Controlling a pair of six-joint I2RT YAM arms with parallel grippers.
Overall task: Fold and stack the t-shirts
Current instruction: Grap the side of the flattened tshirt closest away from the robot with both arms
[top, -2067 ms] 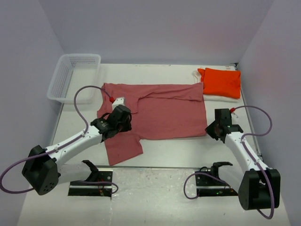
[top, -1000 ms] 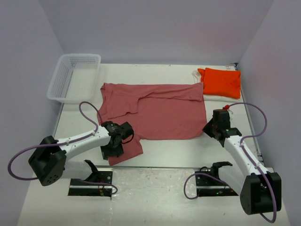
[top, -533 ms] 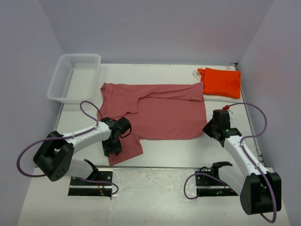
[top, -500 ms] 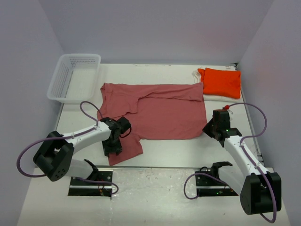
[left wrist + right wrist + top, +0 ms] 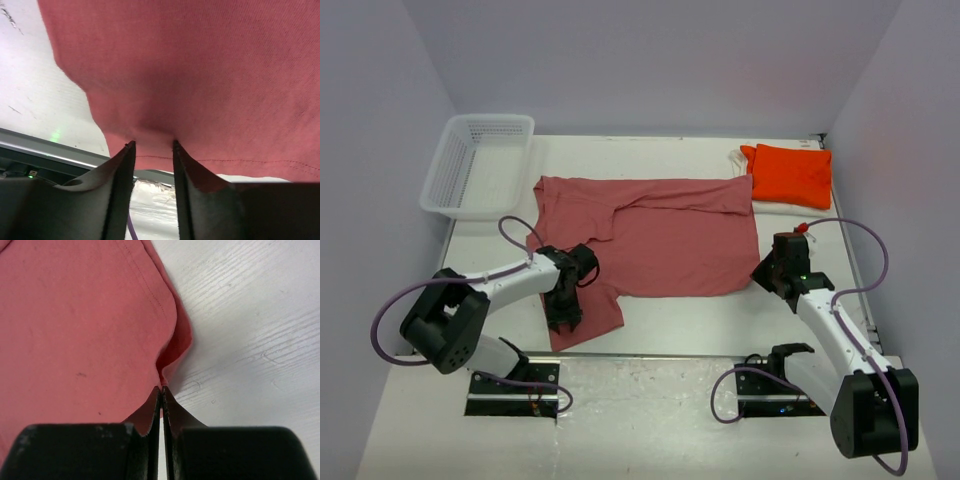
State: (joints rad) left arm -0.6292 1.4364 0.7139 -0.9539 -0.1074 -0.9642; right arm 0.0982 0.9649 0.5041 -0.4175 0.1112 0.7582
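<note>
Rose-red t-shirt point(image 5: 670, 235) spread flat on the table point(image 5: 650, 160) centre, far edge folded over, long axis laid left to right, near-left sleeve straddled by part-open left gripper point(image 5: 565, 318), right edge clamped by right gripper point(image 5: 767, 272).

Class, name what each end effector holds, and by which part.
Right end effector pinches the rose-red t-shirt at its near right edge. Left end effector straddles its near hem, jaws apart.

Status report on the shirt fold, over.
Left gripper open, astride rose-red t-shirt near hem. Right gripper shut on its near-right corner. Nothing in the way.
</note>
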